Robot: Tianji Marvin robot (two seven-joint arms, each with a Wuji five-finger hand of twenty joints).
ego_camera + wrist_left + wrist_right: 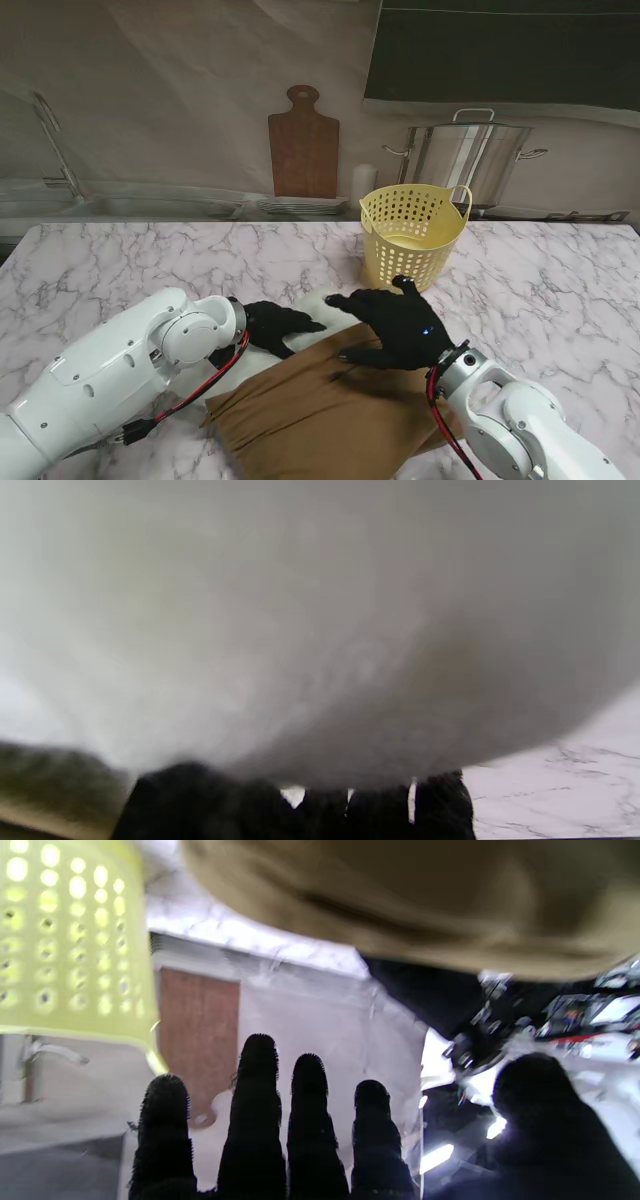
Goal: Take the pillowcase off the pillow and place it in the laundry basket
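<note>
Pillowcase (330, 410), brown and creased, covers most of the pillow on the marble table (110, 260) near us; a white corner of the pillow (325, 305) shows at its far end. From the stand view, our left hand (275, 325) lies flat on that white corner, fingers extended, while our right hand (395, 320) hovers spread over the cloth's far edge, gripping nothing. The yellow laundry basket (413, 232) stands just beyond the right hand; a wooden cutting board (303, 143), a steel pot (465, 160) and a sink faucet (55, 140) line the back wall. Our left wrist view is filled by blurred white pillow (250, 630), with dark fingers (440, 805) pressed against it. Our right wrist view shows splayed fingers (260, 1100), the basket (70, 940) beside them and the brown cloth (425, 900) opposite.
</note>
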